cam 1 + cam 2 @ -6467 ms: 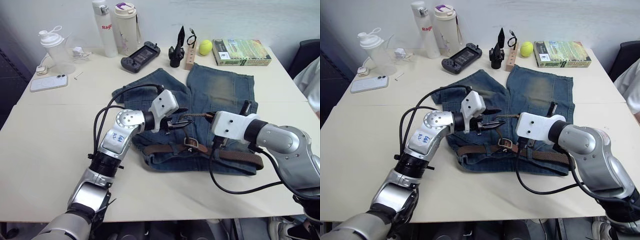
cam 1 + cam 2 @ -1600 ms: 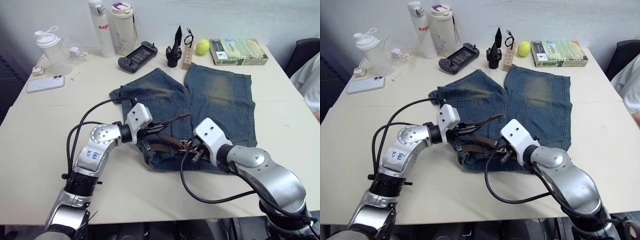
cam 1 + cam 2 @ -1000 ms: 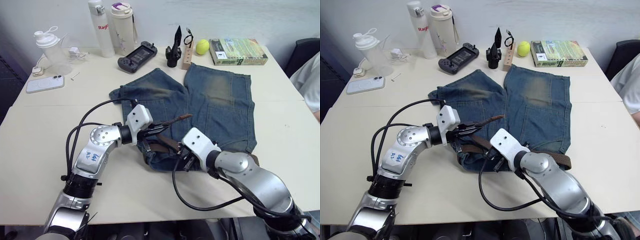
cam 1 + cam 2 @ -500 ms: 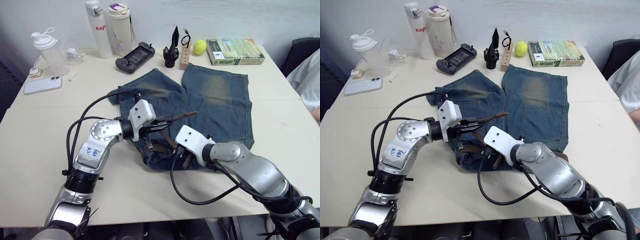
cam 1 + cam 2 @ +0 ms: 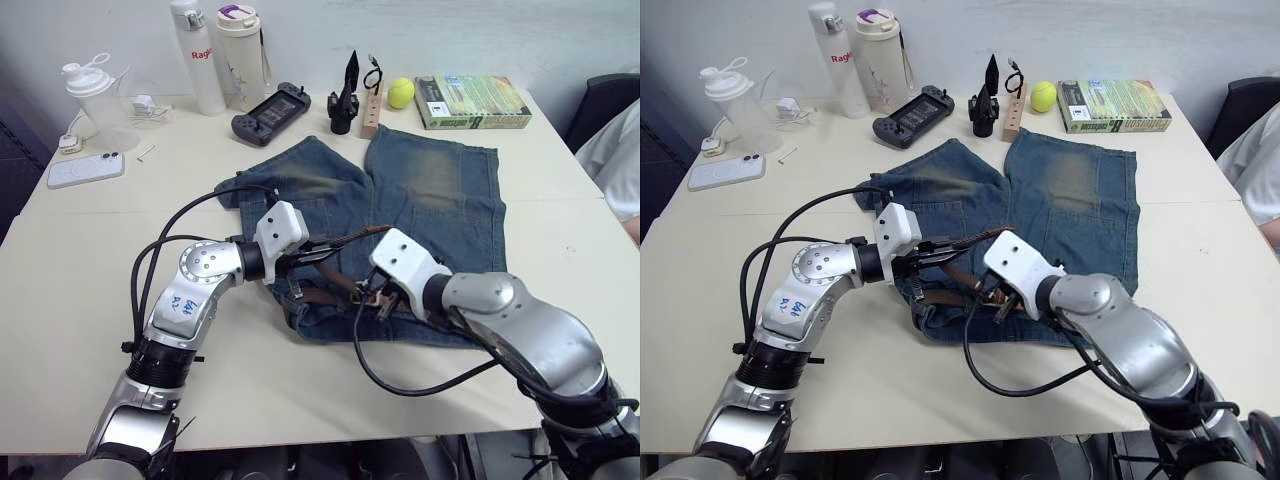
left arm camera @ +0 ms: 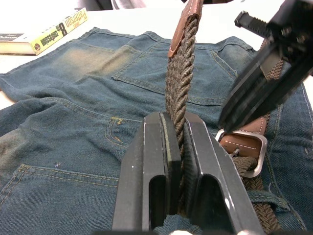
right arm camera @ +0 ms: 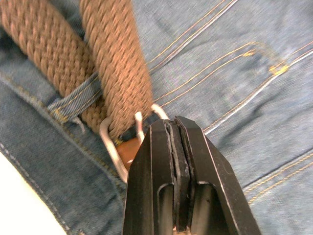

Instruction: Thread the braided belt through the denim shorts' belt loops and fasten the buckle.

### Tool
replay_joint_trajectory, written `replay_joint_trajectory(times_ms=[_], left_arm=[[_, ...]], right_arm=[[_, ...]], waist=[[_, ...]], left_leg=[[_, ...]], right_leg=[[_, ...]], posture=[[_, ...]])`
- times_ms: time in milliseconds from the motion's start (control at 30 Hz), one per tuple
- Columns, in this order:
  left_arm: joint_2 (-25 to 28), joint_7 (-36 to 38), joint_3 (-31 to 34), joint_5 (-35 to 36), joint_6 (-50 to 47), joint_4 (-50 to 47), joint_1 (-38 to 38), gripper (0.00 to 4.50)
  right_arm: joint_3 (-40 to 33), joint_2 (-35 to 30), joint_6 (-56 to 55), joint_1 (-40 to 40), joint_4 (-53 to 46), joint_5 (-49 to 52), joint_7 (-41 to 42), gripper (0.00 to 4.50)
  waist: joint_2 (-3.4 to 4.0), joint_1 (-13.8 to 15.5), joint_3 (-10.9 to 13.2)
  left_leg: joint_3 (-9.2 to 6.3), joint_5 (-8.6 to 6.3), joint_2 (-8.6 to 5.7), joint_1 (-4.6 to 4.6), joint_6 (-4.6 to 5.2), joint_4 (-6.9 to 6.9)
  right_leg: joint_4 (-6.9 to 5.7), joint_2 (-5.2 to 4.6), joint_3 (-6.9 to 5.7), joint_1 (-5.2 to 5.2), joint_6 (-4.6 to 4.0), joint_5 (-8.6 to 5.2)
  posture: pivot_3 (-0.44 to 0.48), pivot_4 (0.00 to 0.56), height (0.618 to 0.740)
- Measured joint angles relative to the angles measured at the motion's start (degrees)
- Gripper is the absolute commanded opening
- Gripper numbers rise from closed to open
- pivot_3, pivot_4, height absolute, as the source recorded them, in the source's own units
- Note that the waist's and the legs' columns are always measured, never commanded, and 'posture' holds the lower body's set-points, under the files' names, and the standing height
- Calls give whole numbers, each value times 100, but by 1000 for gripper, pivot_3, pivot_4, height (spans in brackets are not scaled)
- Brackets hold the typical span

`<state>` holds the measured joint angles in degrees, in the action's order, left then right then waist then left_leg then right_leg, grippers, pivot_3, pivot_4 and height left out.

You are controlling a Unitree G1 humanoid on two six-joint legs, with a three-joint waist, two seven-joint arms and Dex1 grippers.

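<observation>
The dark-brown woven belt runs up between the left gripper fingers, clamped, its smooth leather tip raised over the faded blue denim shorts on the pale table. The right gripper, fingers pressed together, sits against the silver metal buckle at the waistband.

The bench lies bare at 9 o'clock of the denim shorts, and again along the near edge at 6 o'clock. At 3 o'clock bare bench reaches toward a person's sleeve at the edge. At 12 o'clock the way is crowded: two bottles, a game controller, a ball and a book. Over the waistband, the left pincer and the right pincer sit close together, the braided belt raised between them.
</observation>
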<state>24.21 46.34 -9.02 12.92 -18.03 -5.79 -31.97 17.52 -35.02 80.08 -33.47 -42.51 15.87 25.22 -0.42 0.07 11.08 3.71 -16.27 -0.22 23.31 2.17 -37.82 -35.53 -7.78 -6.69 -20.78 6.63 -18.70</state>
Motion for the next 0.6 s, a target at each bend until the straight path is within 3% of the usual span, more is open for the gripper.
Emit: replay_joint_trajectory(times_ms=[600], left_arm=[[-17, -44, -2, 12, -30, -1, -1, 0]], right_arm=[[805, -38, -783, 422, 308, -360, -363, 109]], waist=[[0, -1, 0]], left_leg=[[2, 0, 0, -2, 0, 2]], right_leg=[[0, 2, -1, 0, 0, 0]], posture=[[0, 150, 724]])
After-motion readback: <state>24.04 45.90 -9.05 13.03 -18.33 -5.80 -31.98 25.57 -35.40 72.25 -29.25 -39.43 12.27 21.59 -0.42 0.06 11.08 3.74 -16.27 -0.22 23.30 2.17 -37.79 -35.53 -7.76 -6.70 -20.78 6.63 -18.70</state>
